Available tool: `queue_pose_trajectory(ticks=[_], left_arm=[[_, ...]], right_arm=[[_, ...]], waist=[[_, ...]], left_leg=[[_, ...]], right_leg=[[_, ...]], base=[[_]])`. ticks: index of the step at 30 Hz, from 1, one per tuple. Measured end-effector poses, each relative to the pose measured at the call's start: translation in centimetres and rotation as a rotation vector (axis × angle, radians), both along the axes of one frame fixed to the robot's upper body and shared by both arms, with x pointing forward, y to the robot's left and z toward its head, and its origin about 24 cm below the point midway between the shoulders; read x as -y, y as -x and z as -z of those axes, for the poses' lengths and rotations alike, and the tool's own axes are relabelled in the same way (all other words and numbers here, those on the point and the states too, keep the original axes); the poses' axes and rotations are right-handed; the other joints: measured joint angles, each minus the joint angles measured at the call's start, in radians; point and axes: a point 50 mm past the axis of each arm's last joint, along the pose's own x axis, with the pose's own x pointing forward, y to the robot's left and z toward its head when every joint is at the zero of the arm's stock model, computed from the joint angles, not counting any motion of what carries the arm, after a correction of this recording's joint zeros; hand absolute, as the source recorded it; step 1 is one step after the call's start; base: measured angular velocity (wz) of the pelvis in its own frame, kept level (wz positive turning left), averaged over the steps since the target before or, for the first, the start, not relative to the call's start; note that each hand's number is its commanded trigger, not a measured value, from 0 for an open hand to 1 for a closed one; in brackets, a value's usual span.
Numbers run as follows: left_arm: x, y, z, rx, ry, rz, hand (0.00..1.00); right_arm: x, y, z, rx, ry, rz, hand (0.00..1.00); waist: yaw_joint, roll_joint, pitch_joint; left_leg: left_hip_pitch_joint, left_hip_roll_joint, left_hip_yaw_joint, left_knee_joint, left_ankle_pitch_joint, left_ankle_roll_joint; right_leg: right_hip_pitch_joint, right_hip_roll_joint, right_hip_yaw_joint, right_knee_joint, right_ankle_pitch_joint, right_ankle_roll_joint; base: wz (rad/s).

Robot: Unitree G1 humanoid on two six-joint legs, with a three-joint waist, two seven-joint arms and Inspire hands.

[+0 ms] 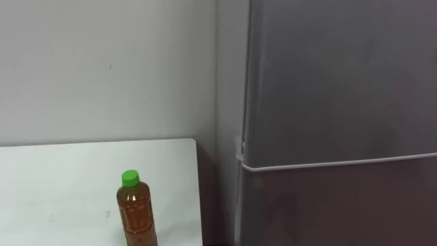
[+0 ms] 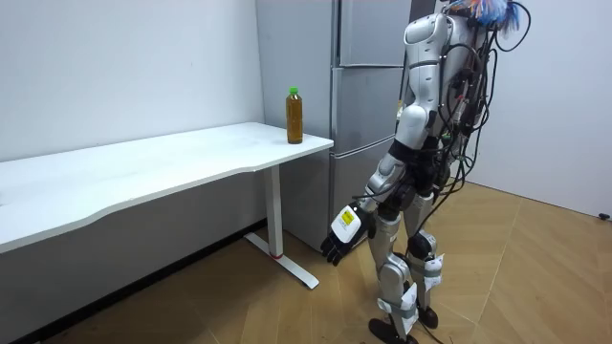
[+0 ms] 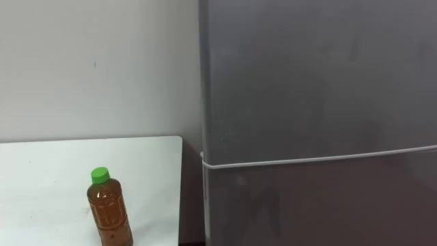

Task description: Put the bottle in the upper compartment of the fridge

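Room view: an idle hand, a shut fridge, a bottle that tips easily

Nearest the robot, its left hand [image 2: 341, 229] hangs low beside its leg. The fingers are relaxed and straight, holding nothing, and the hand is well apart from the table. Next out, at about 7 o'clock in the left eye view, the tall amber plastic bottle with a green screw cap [image 1: 136, 212] stands upright on the white rectangular tabletop [image 1: 54, 178]. It is near the table's 3 o'clock edge, the one beside the fridge. Farther, from 12 through 3 o'clock, the grey metal upper fridge door [image 1: 341, 82] is closed. A pale seam [image 1: 341, 162] parts it from the lower door [image 1: 341, 212]. Behind all, at 10 o'clock, is the plain white wall [image 1: 102, 68].

Judged from this, the task has hardly begun. The bottle is tall and narrow, so a reach that meets it high or sideways would likely topple it. The nearby edge leaves little room before it rolls to the floor. No handle is visible on the door, so fingers may slip off its edge. If the door swings towards the table, it could strike the bottle.
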Motion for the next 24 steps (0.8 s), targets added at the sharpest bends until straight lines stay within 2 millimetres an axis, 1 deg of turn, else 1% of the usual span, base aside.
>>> queue_pose_trajectory(ticks=[9,15,20,23,24], left_arm=[[0.1,0.0,0.0,-0.001,0.006,0.0,0.0],[0.1,0.4,0.1,-0.01,0.012,-0.019,0.0],[0.0,0.9,0.2,-0.01,0.024,-0.104,0.0],[-0.4,1.4,0.2,-0.007,0.025,-0.208,0.0],[-0.5,1.5,0.2,0.003,0.022,-0.257,0.0]], right_arm=[[0.0,0.0,0.0,0.0,-0.001,0.0,0.0],[0.0,0.0,0.0,0.0,0.001,0.002,0.0],[0.0,0.0,0.0,-0.003,0.004,-0.004,0.0],[0.0,0.3,0.1,-0.018,0.015,0.012,0.0],[0.0,0.2,0.1,-0.022,0.024,0.016,0.0]], waist=[[0.0,0.0,0.0],[0.001,0.0,0.0002],[0.002,0.002,-0.0001],[0.003,0.004,-0.0002],[0.003,0.005,-0.0001]], left_leg=[[0.0,0.0,0.0,0.0,0.0,0.0],[0.0,0.0,0.0,-0.001,0.0,0.0],[-0.001,0.0,-0.001,0.001,-0.001,0.001],[0.0,0.0,-0.001,0.001,-0.001,0.001],[-0.001,0.0,-0.001,0.001,-0.001,0.001]], right_leg=[[0.001,0.0,0.0,0.0,0.0,0.0],[0.001,0.0,0.0,-0.001,0.0,0.0],[0.001,0.0,-0.001,0.0,0.0,0.0],[0.001,0.0,0.0,0.0,0.0,0.0],[0.001,0.0,0.0,0.0,0.0,0.0]], base=[[0.0],[0.0],[0.0],[0.0],[0.0]])
